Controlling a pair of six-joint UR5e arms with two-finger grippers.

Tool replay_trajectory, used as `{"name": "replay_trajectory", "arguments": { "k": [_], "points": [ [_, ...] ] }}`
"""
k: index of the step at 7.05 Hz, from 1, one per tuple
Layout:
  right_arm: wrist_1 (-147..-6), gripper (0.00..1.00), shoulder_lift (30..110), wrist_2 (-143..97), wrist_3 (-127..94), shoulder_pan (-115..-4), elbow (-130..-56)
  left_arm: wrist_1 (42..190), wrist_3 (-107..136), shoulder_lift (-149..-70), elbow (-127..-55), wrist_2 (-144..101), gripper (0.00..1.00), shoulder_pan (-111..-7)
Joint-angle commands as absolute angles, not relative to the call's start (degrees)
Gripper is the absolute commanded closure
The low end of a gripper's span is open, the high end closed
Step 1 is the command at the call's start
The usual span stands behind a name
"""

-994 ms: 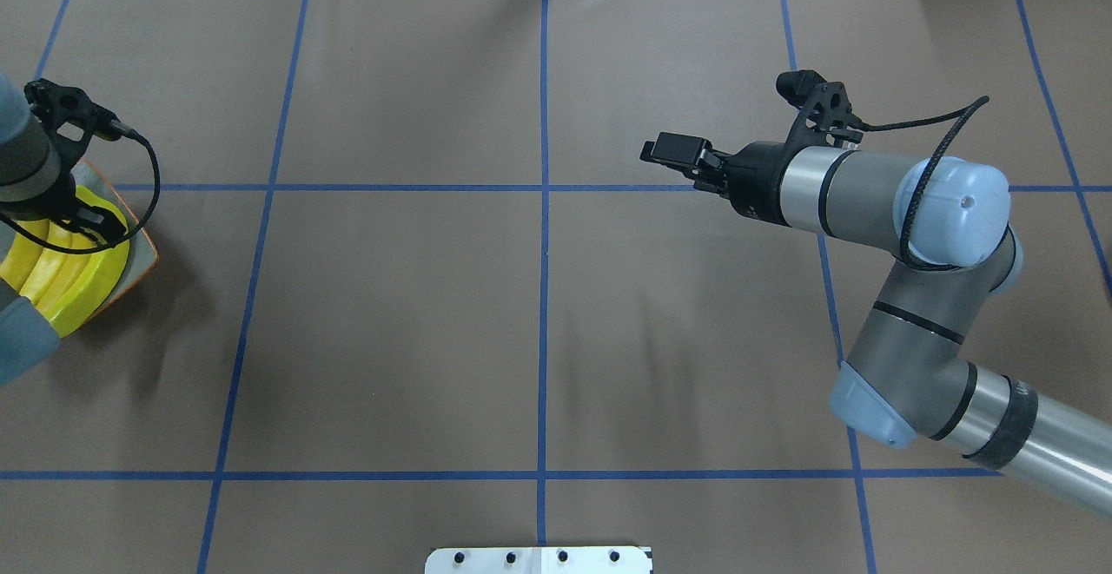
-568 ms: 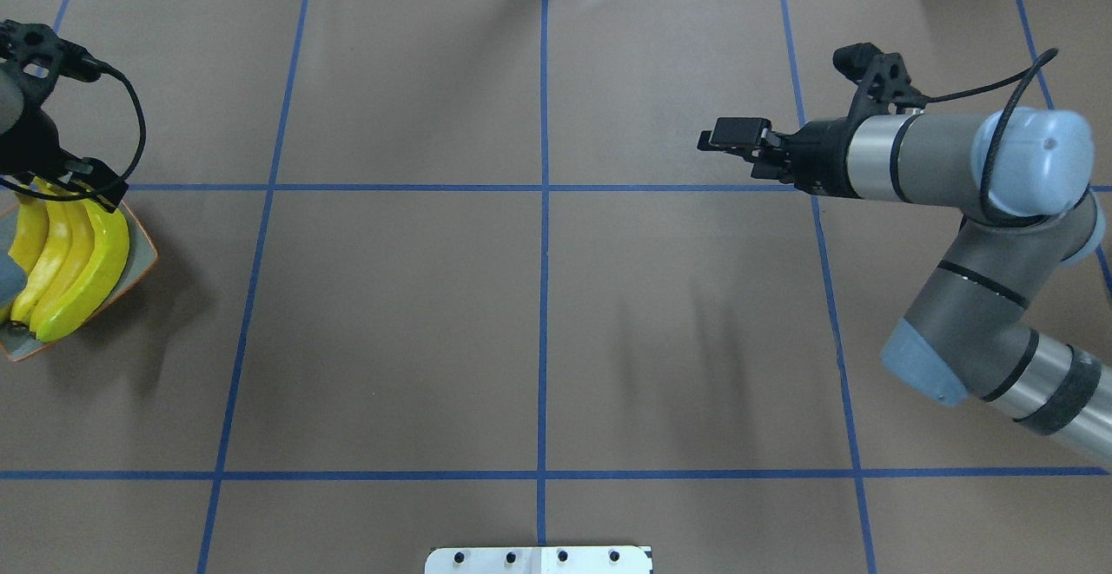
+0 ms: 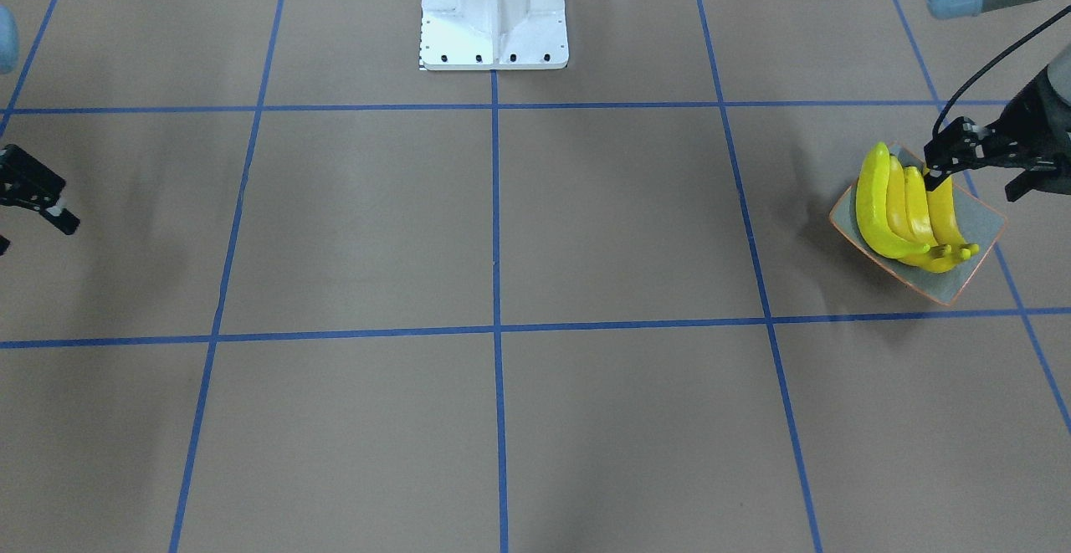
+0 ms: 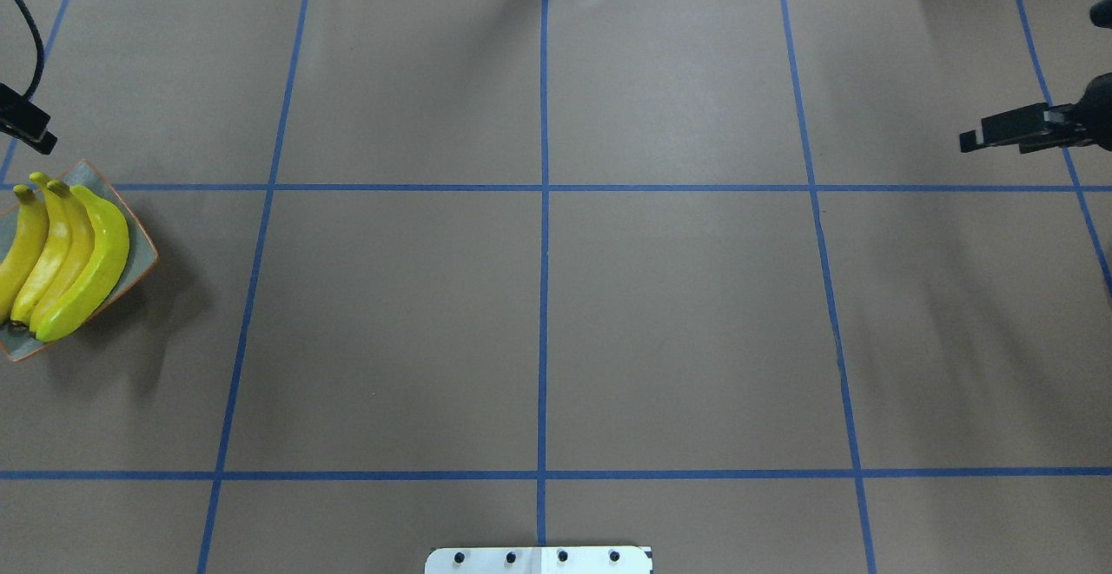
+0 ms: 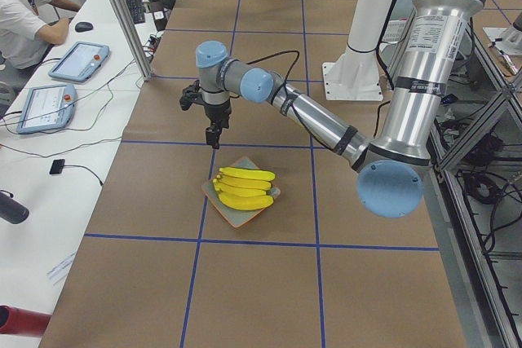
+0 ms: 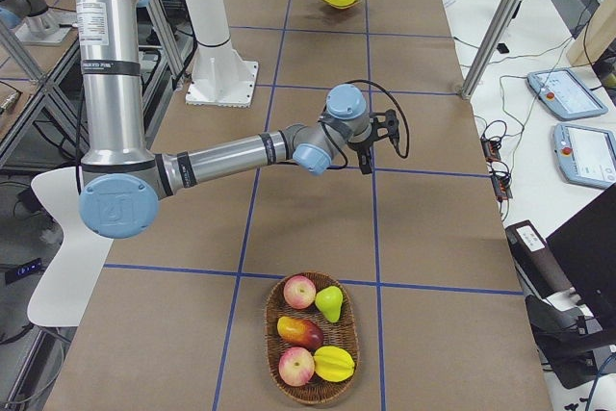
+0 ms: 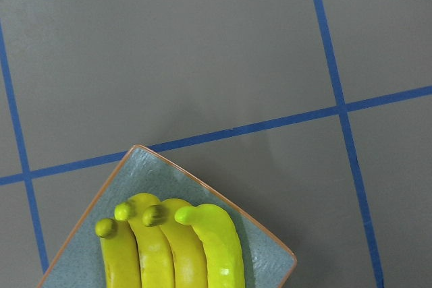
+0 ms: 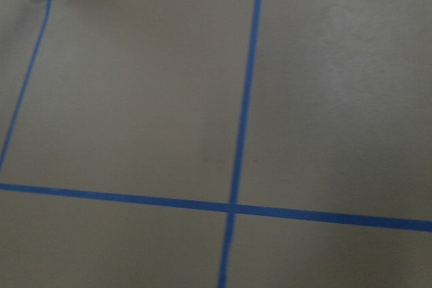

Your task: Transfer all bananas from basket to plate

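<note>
Several bright yellow bananas [image 4: 61, 253] lie side by side on the square grey-green plate [image 4: 143, 248] with an orange rim, at the table's far left. They also show in the front view [image 3: 904, 214], the left side view [image 5: 245, 189] and the left wrist view [image 7: 169, 247]. My left gripper [image 3: 979, 175] hovers just beyond the plate's far corner, open and empty; only its edge [image 4: 26, 127] shows from overhead. My right gripper [image 4: 999, 137] is far off at the right edge, open and empty [image 3: 33, 232]. The basket [image 6: 311, 339] holds no bananas.
The wicker basket, with apples, a pear and other fruit, stands at the table's right end, outside the overhead view. The robot's white base plate [image 3: 494, 13] is at the near middle edge. Blue tape lines grid the brown table.
My left arm has lifted off the plate and pulled back past the left edge, uncovering the bananas. My right arm has swung away to the right edge.
</note>
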State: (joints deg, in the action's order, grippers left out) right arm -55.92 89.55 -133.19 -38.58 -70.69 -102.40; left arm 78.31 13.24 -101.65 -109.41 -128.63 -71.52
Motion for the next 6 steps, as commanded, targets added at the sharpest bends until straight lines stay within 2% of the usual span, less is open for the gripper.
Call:
{"name": "replay_trajectory", "arguments": {
  "k": [1,2,4,6],
  "points": [
    [-74.09,0.00,90.70,-134.73,-13.03,-79.59,-102.48,78.40,6.43,-101.43,-103.57,-132.77,0.01,-77.66],
    [-83.49,0.00,89.92,-136.13,-5.87,-82.24,-102.57,78.57,6.16,-101.16,-100.05,-136.98,0.01,-80.83],
    [-89.62,0.00,90.18,-136.23,-2.46,-84.90,-102.66,80.24,1.52,-100.90,-96.43,-138.25,0.01,-83.05],
    [-90.96,0.00,90.44,-136.14,-2.37,-85.25,-102.66,80.24,1.67,-98.54,-97.38,-137.82,0.00,-83.14]
  ]
}}
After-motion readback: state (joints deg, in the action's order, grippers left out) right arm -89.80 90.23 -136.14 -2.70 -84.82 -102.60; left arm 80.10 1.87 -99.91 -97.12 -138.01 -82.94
